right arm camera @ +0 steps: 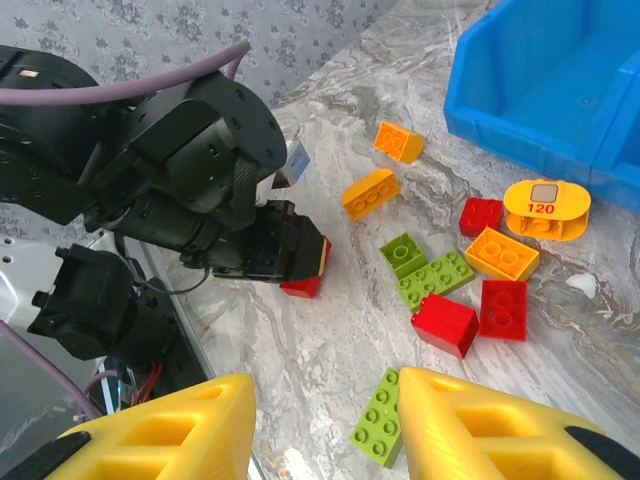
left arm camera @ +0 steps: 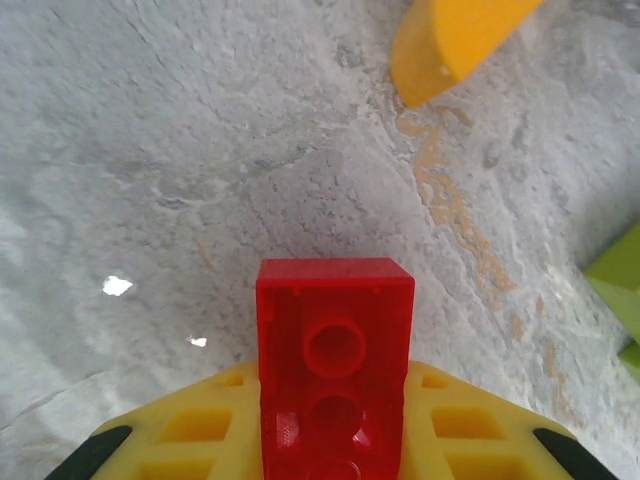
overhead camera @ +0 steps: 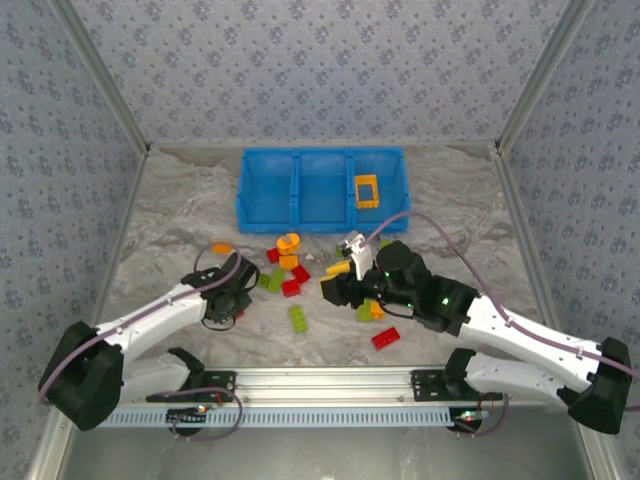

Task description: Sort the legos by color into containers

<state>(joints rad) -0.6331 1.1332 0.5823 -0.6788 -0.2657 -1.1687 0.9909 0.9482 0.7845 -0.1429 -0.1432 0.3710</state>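
My left claw (left arm camera: 335,445) is pinched on a red brick (left arm camera: 335,330) just above the table (left arm camera: 150,150); my right claw (right arm camera: 325,400) hangs parted over a lime brick (right arm camera: 376,432).

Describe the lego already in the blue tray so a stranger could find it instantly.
Find the blue tray at the far side of the table. In its right compartment, seen from above, lies an orange open frame. It is the only piece inside the tray.

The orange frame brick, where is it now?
In the top view, the orange frame brick lies in the right compartment of the blue tray.
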